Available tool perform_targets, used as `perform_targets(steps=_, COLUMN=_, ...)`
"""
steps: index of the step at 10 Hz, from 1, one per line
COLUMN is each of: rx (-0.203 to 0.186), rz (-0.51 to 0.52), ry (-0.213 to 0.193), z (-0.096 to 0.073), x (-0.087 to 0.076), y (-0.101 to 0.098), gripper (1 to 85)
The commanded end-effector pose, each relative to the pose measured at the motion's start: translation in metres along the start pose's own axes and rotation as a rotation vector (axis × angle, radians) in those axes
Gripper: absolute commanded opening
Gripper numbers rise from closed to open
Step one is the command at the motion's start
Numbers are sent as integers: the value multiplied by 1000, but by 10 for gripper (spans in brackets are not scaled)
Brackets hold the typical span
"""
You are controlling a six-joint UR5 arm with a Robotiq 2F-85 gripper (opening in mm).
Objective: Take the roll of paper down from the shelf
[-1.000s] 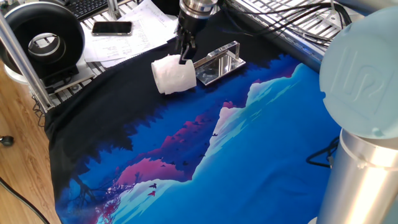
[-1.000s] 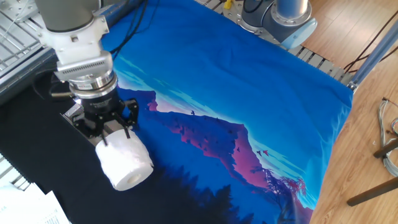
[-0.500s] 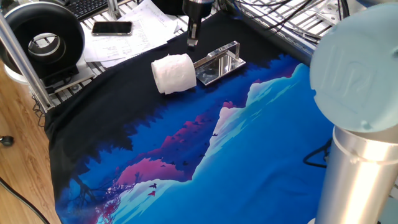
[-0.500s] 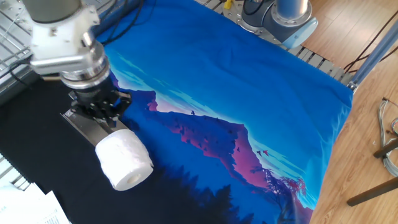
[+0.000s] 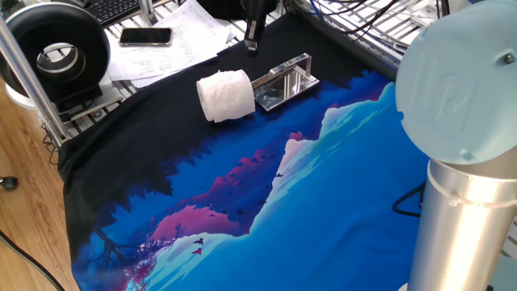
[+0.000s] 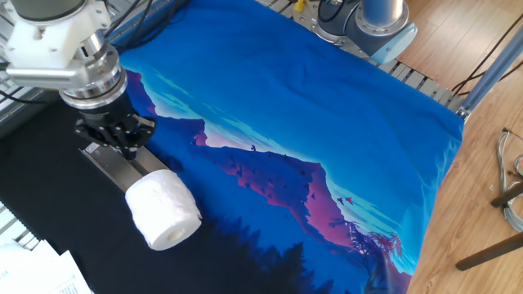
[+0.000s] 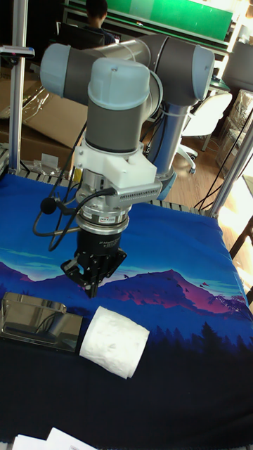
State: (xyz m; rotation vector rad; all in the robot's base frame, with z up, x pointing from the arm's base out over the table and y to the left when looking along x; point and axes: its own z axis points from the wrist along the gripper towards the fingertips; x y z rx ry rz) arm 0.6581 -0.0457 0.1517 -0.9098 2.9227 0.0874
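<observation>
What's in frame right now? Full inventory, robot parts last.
roll of paper: 1, white, lying on its side on the black part of the cloth, at the end of the shelf.
shelf: 1, shiny silvery, on the cloth beside the roll, nothing on it.
cloth: 1, blue, purple and black mountain print, covering the table.
spool: 1, black with a silvery centre, at the table's far corner.
phone: 1, black, on the papers.
papers: several, white, beyond the cloth.
wire rack: 1, grey, behind the shelf.
arm: 1, grey UR5.
gripper: 1, black, raised above the shelf, fingers together, holding nothing.
</observation>
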Motion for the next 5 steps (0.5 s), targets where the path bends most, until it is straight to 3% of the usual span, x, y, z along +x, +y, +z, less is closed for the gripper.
perform_targets(steps=1, rx=9, rz=43, ry=-8, z=-1, x=-3, y=-5, gripper=17)
perform_targets(steps=5, rx=8, rz=25, ry=-8, z=2, x=-5, y=-6, gripper=17)
